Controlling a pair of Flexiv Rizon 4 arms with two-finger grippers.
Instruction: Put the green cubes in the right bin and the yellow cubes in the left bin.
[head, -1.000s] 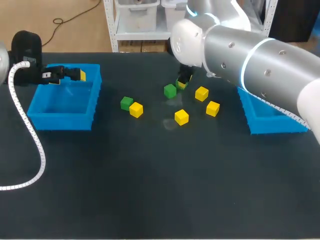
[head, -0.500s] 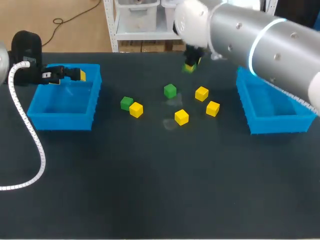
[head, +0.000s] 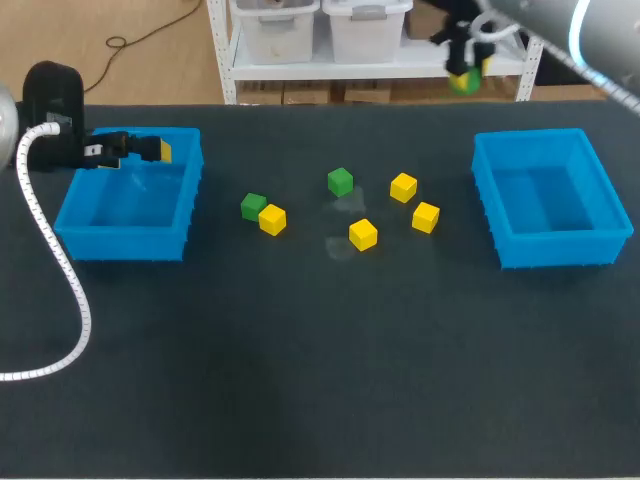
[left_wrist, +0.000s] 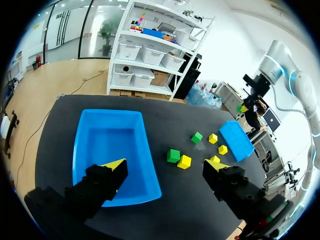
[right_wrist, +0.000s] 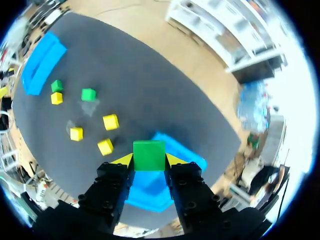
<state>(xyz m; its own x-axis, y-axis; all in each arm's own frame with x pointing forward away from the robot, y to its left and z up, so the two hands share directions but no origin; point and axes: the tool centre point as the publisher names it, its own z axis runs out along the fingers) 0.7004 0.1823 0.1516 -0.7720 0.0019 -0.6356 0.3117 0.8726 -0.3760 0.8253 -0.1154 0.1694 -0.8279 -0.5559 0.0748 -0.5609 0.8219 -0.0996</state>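
My right gripper (head: 465, 68) hangs high above the table, shut on a green cube (right_wrist: 149, 155); the right bin (right_wrist: 186, 154) lies far below it. On the table between the bins lie two green cubes (head: 340, 181) (head: 253, 206) and several yellow cubes, one (head: 272, 219) touching the nearer green cube, others at the middle (head: 363, 234) and to the right (head: 403, 187). My left gripper (head: 150, 150) stands open and empty over the far edge of the left bin (head: 75, 222). In the left wrist view its fingers (left_wrist: 116, 166) straddle that bin's (left_wrist: 106, 142) near corner.
The right bin (head: 548, 248) stands at the table's right side with nothing visible inside. A white ribbed cable (head: 60, 270) hangs from my left arm across the table's left part. The table's front half holds nothing.
My right arm has lifted the green cube off the table's middle and carried it up and to the right. The left arm has kept still.
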